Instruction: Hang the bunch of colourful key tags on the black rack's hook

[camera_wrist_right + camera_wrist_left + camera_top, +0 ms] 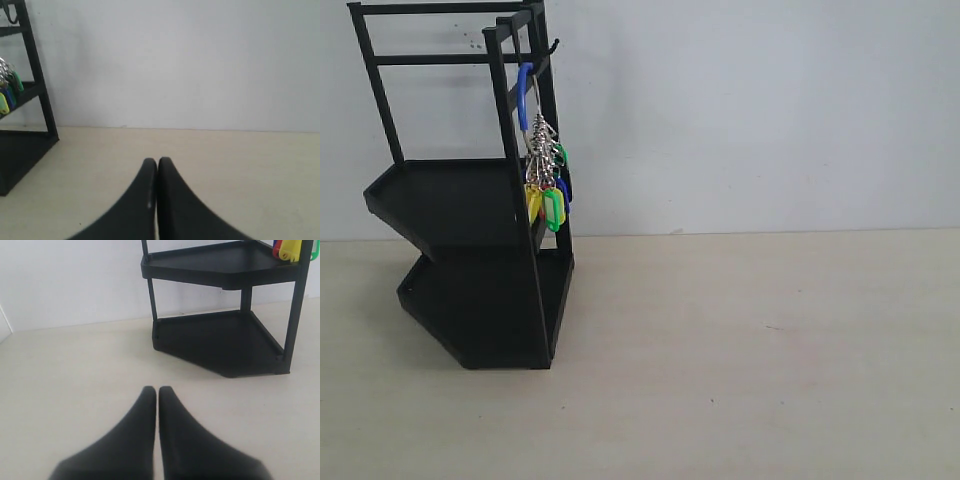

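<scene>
— Where is the colourful bunch of plastic key tags [546, 175] hanging?
— It is dangling by its blue-sleeved loop from the upper right frame of the tall black metal two-tier rack [470, 300], which is standing at the far left of the pale tabletop [750, 360]. A thin black hook [552, 46] is sticking out just above the loop; I cannot tell exactly what the loop is catching on.
— And the claws?
— The left gripper [158, 390] and right gripper [158, 161] are both pressing their fingers together, gripping nothing.

Ext cam frontal, mid-range, wrist cams low, level, facing wall [200, 60], all 3 share black rack [470, 210]
</scene>
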Available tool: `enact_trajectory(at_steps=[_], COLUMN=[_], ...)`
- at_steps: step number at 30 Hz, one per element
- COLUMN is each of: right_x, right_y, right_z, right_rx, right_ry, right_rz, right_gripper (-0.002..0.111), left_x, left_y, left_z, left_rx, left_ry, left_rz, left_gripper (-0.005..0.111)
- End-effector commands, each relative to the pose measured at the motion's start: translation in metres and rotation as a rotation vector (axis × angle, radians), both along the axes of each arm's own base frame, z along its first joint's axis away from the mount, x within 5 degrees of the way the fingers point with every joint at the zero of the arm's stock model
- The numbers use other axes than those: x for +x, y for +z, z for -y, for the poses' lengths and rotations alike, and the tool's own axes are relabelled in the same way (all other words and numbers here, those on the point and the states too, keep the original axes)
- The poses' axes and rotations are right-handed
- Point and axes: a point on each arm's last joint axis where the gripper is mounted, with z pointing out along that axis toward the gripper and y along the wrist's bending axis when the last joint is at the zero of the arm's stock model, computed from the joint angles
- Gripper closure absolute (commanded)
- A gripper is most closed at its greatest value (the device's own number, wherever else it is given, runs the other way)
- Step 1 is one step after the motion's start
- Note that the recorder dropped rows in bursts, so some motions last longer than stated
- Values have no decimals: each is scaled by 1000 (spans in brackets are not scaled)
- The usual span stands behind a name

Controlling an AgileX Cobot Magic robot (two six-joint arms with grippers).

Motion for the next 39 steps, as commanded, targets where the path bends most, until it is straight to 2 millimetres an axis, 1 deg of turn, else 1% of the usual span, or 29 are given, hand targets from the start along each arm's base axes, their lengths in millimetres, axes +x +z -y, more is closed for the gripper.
enact_trajectory(at_steps=[1,2,4,5,6,10,14,39], right_x=[0,2,3,2,2,2,0,0], right_y=[-48,-64,-74,-81,-82,-85,-91,-91], right_z=[3,3,3,2,2,2,2,1], right_rx=[-72,-77,-62,-59,-62,-63,-74,-28], right_ry=[-30,-31,-27,-19,-16,-13,-6,-9], right_rz=[78,46,-4,-77,-97,-122,-194,-196], right_gripper=[108,108,108,108,108,108,108,108], left_x=[0,0,0,0,0,0,0,0], left_y=[1,1,1,1,1,1,1,1], left_z=[0,0,0,0,0,0,0,0], left_rx=[-2,-2,-2,-2,-2,-2,-2,-2], left_ry=[-2,-2,-2,-2,-2,-2,-2,-2], left_rz=[11,11,11,11,11,11,11,11], left_gripper=[102,102,102,102,102,102,102,102])
